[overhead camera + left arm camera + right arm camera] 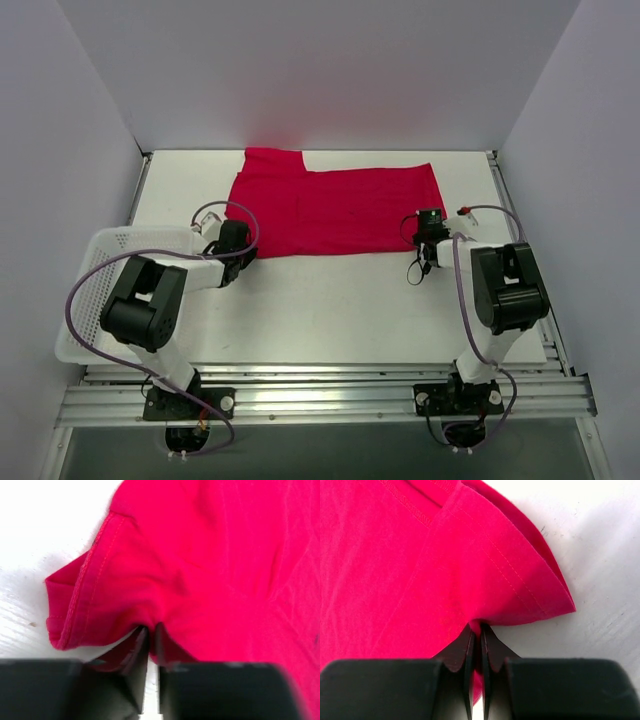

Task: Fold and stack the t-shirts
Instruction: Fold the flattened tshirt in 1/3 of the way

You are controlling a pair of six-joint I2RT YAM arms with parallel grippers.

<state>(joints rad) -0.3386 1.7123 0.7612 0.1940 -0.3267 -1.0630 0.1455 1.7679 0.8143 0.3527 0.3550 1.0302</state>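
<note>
Both pinches look thin: your left end effector [151, 632] and right end effector [476, 630] clamp the bright red cloth t-shirt [330, 210]; jerking could slip it.

No legible text or labels, seemingly, anywhere.

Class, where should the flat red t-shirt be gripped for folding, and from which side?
Its two near corners, approached from the near edge: the t-shirt lies flat, so only its edge folds offer something to pinch. The left gripper and right gripper are pinched there.
</note>
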